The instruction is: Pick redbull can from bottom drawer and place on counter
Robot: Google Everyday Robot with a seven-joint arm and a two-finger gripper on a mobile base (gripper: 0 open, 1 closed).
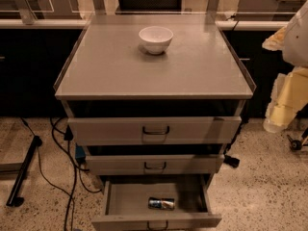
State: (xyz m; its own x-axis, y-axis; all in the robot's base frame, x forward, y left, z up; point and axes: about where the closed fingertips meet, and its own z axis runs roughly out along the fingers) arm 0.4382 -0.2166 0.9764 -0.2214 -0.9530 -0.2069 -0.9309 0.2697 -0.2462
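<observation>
Obs., standing in front of the cabinet

Grey cabinet, three drawers. Top drawer (pixel 192 129) and middle drawer (pixel 115 165) both stand slightly out, each with a dark loop handle on its front. Bottom drawer (pixel 127 198) is pulled well out toward the near side, its shallow tray open to view from above.

Redbull can (pixel 161 203) lies on its side on the floor of the bottom drawer, long axis running left-right. It sits a little right of the tray's middle and close to the near front wall; whether it touches that wall I cannot tell. Blue and silver body, shiny ends. It lies free.

Table (pixel 96 71) = the flat grey top of the cabinet, with low raised rims along its left and right sides. One white bowl (pixel 155 39) stands upright on it, toward the far edge, about centred left-right.

Hand (pixel 275 119): at the right of the scene, out beside the cabinet's right side higher than the cabinet top. It is well apart from the can and the bottom drawer, and hangs below a pale arm (pixel 298 32). Looks pale yellow. Spread or pressed together: cannot tell.

Floor: speckled stone. Black cables (pixel 67 177) trail at the left of the cabinet, and a black bar (pixel 21 172) lies further left.

Far side: pale long worktop (pixel 43 23) with a glass screen
</observation>
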